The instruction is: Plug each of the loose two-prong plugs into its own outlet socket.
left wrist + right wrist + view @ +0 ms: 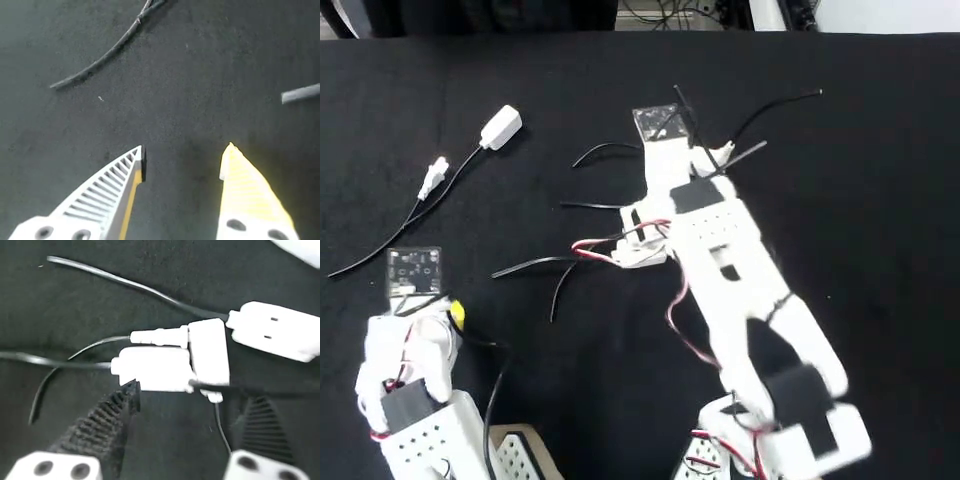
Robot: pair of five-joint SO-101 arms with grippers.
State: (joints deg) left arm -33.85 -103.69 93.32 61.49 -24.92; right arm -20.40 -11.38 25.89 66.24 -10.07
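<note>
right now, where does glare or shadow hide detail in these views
High view: the loose plug glares white on the black cloth, its edges washed out. Right wrist view: the joined plugs bloom bright, seams lost, yet two slots on the outlet show. Left wrist view: the yellow finger glares, its detail washed out; the cloth looks slightly darker inside the open left gripper.

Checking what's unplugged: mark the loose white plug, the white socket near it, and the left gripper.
loose white plug (pixel 432 177): high view, its body.
white socket (pixel 501 127): high view, centre of housing.
left gripper (pixel 185 152): left wrist view, midway between fingertips.
</note>
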